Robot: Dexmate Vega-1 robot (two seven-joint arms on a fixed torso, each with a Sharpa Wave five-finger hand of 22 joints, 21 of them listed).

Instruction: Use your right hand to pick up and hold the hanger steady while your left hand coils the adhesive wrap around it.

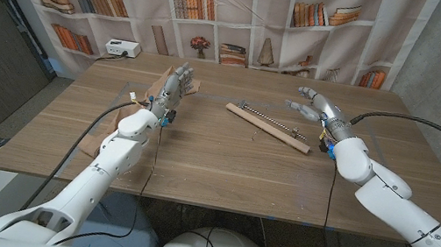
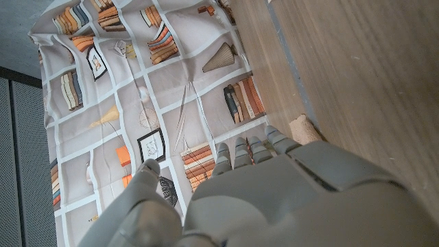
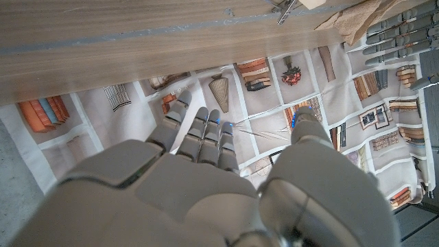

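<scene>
The hanger (image 1: 268, 125) lies flat on the wooden table (image 1: 223, 164), toward the far middle, set at a slant so that one end points to the far left and the other to the near right. It is a straight wooden bar of light brown colour, with a thin metal rod running alongside its far edge and small metal fittings near the ends. No brand, label or writing can be read on it.

The right hand (image 1: 316, 109) hovers just beside the hanger's near-right end, its fingers spread apart and reaching toward the bar, holding nothing. In the right wrist view the same hand (image 3: 206, 171) has its fingers fanned out with gaps between them.

The left hand (image 1: 173, 89) is raised on the left side of the table, well apart from the hanger, fingers pointing forward and loosely apart, with nothing in its grip. Just behind it a tan strip of adhesive wrap (image 1: 160, 87) shows, and in the left wrist view a frayed beige end (image 2: 303, 129) lies on the table just beyond the fingertips (image 2: 255, 149).

A white box with dark sockets (image 1: 122, 49) sits at the table's far left corner; any marking on it is too small to read. Behind the table hangs a backdrop printed with bookshelves (image 1: 221, 8); the book spines carry no legible titles.
</scene>
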